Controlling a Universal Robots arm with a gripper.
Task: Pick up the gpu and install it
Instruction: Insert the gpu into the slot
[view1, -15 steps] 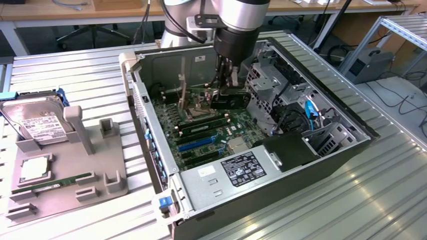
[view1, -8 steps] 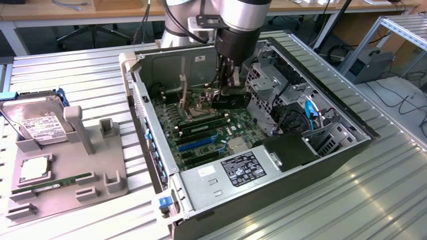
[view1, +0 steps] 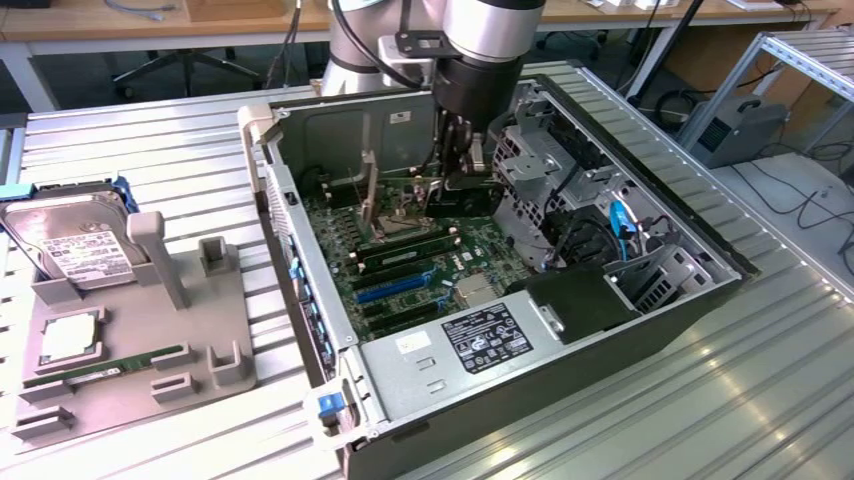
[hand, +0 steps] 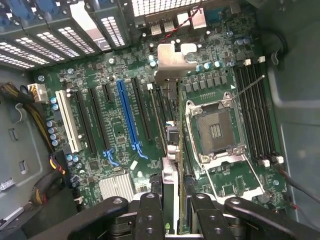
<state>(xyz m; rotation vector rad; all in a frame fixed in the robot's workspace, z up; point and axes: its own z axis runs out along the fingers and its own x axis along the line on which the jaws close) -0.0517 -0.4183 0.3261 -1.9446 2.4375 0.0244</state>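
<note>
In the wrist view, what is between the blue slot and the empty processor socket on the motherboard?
The gpu, seen edge-on with its silver bracket toward the case's rear, held in the gripper, stands between the blue slot and the socket.

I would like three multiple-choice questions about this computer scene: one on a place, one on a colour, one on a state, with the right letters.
1. Where is the silver boxy hard drive?
A. inside the computer
B. in the grey plastic holder, at the exterior view's left
C. in the tool

2. What colour is the long slot among the black slots of the green motherboard?
A. red
B. blue
C. yellow

3. What does the tool hold?
A. nothing
B. a cable
C. the thin green expansion card with a silver bracket

Answers:
1 B, the drive stands in the holder.
2 B, the slot is bright blue.
3 C, the card sits edge-on between the fingers, above the motherboard.
</note>
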